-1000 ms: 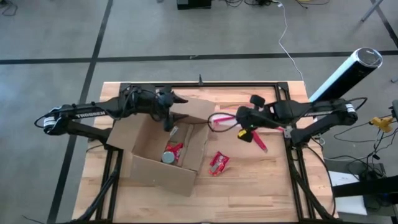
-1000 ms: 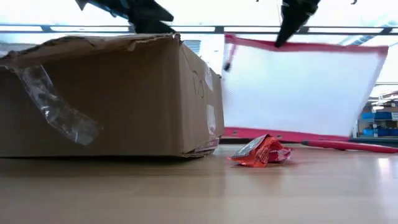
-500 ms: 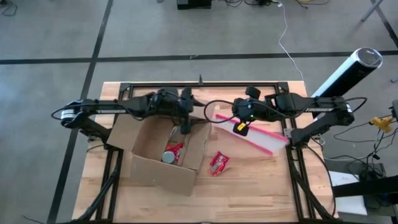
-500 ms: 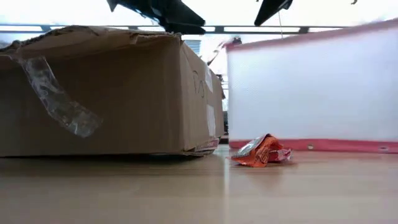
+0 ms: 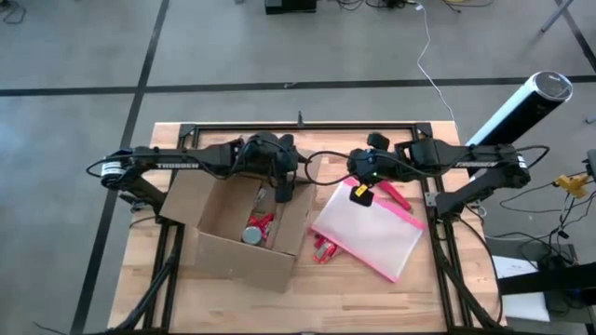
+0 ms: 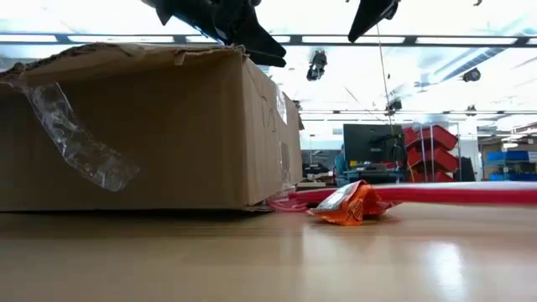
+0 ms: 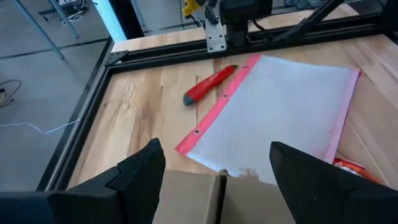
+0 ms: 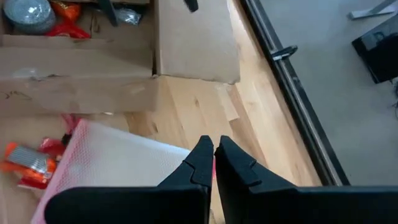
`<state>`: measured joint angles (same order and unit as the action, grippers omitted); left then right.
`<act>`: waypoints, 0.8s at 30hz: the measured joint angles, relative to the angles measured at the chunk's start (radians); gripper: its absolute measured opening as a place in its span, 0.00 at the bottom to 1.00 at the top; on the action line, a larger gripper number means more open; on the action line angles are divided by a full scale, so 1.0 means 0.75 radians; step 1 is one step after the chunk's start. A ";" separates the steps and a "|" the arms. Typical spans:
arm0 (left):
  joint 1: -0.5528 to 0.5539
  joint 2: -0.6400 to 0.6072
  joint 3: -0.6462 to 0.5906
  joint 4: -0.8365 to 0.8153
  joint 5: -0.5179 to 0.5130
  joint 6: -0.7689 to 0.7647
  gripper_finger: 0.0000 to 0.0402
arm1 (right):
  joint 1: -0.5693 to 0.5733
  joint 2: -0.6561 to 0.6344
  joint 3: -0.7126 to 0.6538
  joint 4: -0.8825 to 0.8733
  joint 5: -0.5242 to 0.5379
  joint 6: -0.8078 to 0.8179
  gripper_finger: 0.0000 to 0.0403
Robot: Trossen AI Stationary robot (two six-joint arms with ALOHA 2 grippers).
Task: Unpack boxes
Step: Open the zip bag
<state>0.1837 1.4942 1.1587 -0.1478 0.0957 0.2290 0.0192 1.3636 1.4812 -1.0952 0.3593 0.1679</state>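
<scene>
Box: brown corrugated cardboard box point(image 5: 244, 228) sits on the left half of the counter point(image 5: 410, 298), flaps open; we see loose clear tape point(image 6: 75, 143) hanging off its near wall in the low view
Contents: red packet point(image 5: 261, 224) and a round silvery item point(image 5: 251, 236) lie on the box floor, so we judge the unpacking unfinished
Left claw: left claw point(image 5: 284, 189) hangs over the box's right-hand rim, by the raised flap; its fingers point(image 7: 140, 171) stand spread apart with nothing between them
Orange packet: crumpled orange packet point(image 6: 352, 204) lies on the counter just right of the box, partly under the pouch's edge in the high view
Pouch: pink-edged translucent zip pouch point(image 5: 368, 231) lies flat on the counter right of the box
Right claw: right claw point(image 5: 365, 191) hovers above the pouch's far edge; its fingers point(image 8: 202, 163) are pressed together, and we see nothing gripped between them
Red tool: red-handled tool point(image 7: 208, 85) lies on the counter just beyond the pouch's far edge
Step in hand: we judge the pouch is out and laid down, with the left claw next in turn over the box
Next move: we think the left claw must drop into the box, centre on the red packet or the round item, then close and lift clear of the wall and flap
</scene>
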 joint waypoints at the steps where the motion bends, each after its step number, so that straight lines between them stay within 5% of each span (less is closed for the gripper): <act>1: 0.000 -0.002 0.001 -0.005 0.000 -0.001 0.68 | -0.006 0.000 -0.008 0.001 -0.051 0.005 0.00; 6: 0.002 -0.012 0.000 -0.056 0.000 -0.002 0.68 | -0.019 -0.001 -0.117 0.031 -0.284 0.105 0.13; 14: 0.002 -0.032 -0.001 -0.170 0.002 -0.002 0.68 | 0.106 -0.001 -0.438 0.309 -0.441 0.316 0.50; 24: 0.006 -0.083 -0.001 -0.375 0.002 0.101 0.68 | 0.345 0.039 -0.660 0.701 -0.433 0.666 0.71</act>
<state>0.1885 1.4321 1.1580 -0.4287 0.0974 0.3046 0.2782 1.3926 0.9860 -0.5696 0.0343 0.6674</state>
